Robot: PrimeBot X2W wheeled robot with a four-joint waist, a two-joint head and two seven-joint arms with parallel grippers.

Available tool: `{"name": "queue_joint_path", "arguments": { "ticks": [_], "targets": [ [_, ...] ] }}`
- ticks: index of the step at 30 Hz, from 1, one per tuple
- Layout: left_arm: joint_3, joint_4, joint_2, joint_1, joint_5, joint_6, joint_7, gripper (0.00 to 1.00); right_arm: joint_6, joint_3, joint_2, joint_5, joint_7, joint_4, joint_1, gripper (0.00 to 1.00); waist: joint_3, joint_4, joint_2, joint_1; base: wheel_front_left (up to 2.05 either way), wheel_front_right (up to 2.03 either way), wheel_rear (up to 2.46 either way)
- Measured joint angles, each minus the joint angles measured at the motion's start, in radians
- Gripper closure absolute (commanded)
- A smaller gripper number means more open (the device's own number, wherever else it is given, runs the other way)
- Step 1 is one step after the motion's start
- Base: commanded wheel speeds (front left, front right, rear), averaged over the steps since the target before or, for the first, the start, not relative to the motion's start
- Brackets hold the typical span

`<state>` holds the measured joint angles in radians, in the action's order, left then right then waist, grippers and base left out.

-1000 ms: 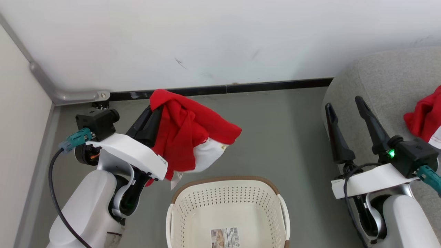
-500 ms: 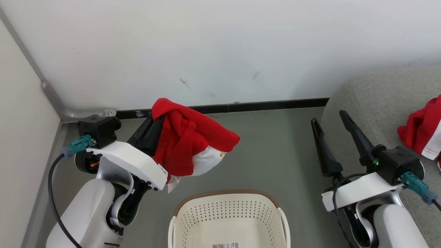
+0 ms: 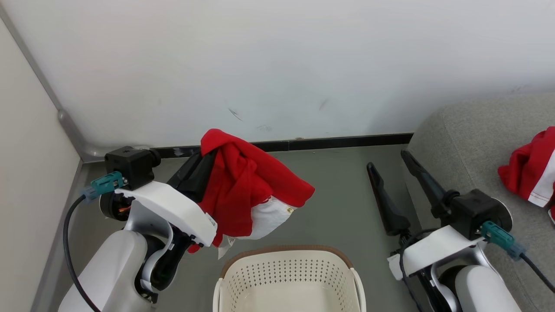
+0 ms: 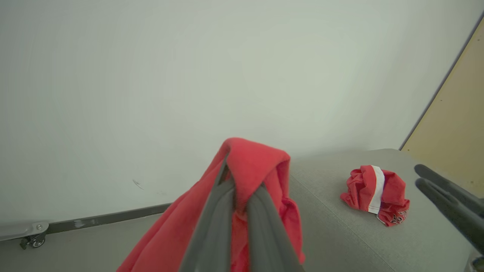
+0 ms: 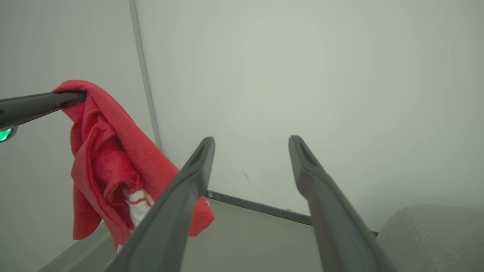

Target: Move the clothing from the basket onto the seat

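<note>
Head view: the whole picture has slid downward over the last second, so the head has tipped up and the things have not dropped. The basket (image 3: 286, 250) now shows little more than its brown rim and perforated cream wall at the bottom edge, and what I can see of its inside is bare. The left hand (image 3: 204, 151) is still pinched shut on a red garment (image 3: 247, 186), held clear above the rim, over the grey floor (image 3: 342, 195). The right hand (image 3: 388, 160), fingers spread wide and holding nothing, has drawn leftward off the edge of the seat (image 3: 468, 147). The other garment (image 3: 527, 173) lies crumpled on the seat, so I judge neither piece is delivered and this one still needs picking up. Left wrist view: the two dark fingers sit nearly together with thin red cloth folded limp over their tips. Beyond them is the seat's rounded grey woven top, with the other garment balled up on it, showing a white stripe and dark lettering. Right wrist view: smooth tapering fingers stand well apart. The garment hangs in soft folds with white striped trim low down, against a plain matte wall (image 5: 302, 75).
</note>
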<state>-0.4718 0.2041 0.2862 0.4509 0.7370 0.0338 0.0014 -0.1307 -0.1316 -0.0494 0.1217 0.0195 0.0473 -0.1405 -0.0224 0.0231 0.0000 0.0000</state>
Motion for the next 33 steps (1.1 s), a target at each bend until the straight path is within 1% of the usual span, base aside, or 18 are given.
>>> {"name": "queue_joint_path", "arguments": {
  "ticks": [11,23,27,33],
  "targets": [
    [-0.009,-0.077,0.007,-0.001,0.010,-0.005,0.043,1.00,0.000,-0.079,-0.004,-0.006,0.061,-0.018,0.018,0.00,0.010,-0.003,0.0001,0.0000,0.00,0.00,0.00],
    [-0.029,-0.164,0.016,-0.001,0.011,-0.008,0.087,1.00,0.000,-0.240,-0.075,0.005,0.104,-0.060,0.013,0.00,0.024,-0.004,0.0000,0.0000,0.00,0.00,0.00],
    [-0.037,-0.187,0.014,-0.001,0.018,-0.009,0.096,1.00,0.000,-0.272,-0.095,0.010,0.112,-0.076,0.011,0.00,0.029,-0.002,0.0000,0.0000,0.00,0.00,0.00],
    [-0.050,-0.224,0.009,-0.001,0.022,-0.009,0.114,1.00,0.000,-0.288,-0.118,0.020,0.113,-0.088,-0.010,0.00,0.035,0.004,0.0000,0.0000,0.00,0.00,0.00]
  ]
}}
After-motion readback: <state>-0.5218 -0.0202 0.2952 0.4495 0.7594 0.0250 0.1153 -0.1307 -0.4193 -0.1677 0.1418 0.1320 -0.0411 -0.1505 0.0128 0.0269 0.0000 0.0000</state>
